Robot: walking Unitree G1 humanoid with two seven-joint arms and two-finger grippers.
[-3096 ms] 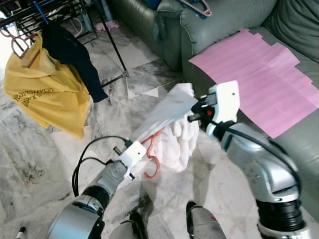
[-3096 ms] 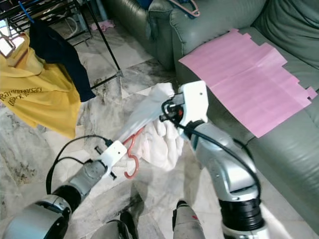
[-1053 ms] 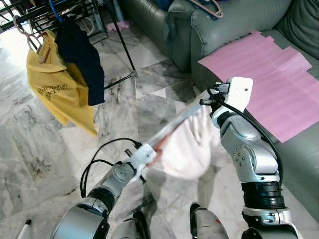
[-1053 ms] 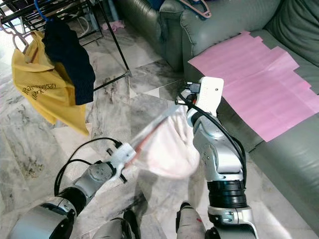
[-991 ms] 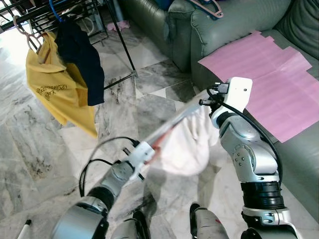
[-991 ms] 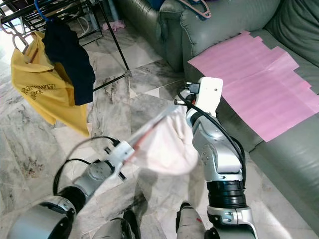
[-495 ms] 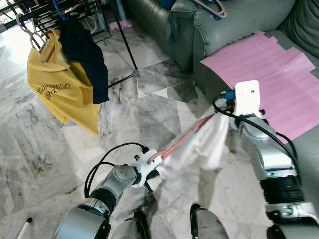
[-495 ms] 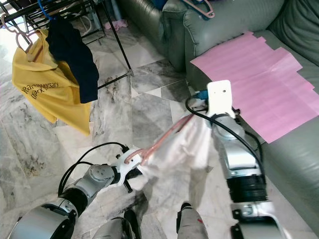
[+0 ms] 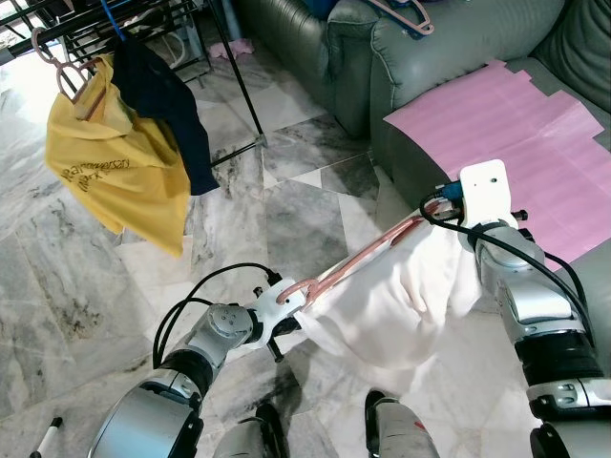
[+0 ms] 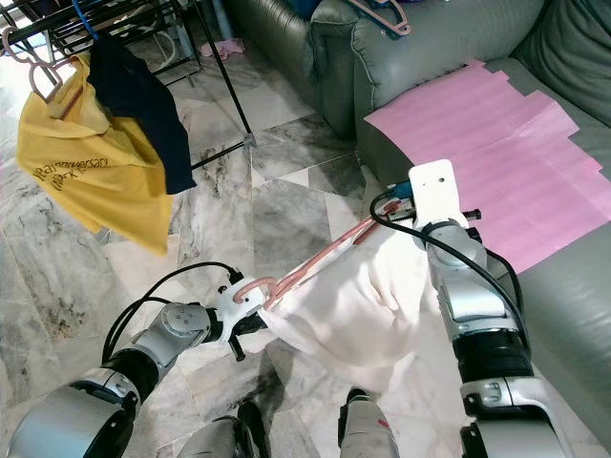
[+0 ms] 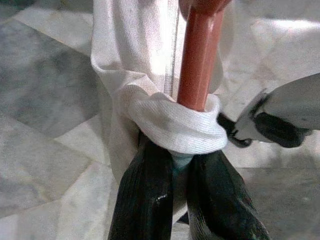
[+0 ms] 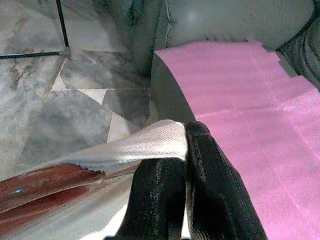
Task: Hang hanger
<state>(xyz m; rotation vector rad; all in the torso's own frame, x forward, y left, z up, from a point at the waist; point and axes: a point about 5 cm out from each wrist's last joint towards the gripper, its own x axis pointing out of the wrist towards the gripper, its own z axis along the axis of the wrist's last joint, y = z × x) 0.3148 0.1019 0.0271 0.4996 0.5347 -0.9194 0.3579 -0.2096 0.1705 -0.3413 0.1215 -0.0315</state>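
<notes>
White garment [image 9: 401, 301] on a reddish-pink hanger [image 9: 358, 258]; beyond it, a yellow shirt [image 9: 119, 176], navy cloth [image 9: 167, 91], pink sheet [image 9: 516, 124] on grey-green sofa [image 9: 401, 57].

Silver arms, white wrist housings, black cables

— What sort of place is this?
— A home's living room: grey-green leather sofa [image 9: 401, 67], marble floor [image 9: 86, 286].
— Anything else domestic?
— A black drying rack [image 9: 153, 29] hung with a yellow shirt [image 9: 115, 181] and dark garment [image 9: 167, 95].
</notes>
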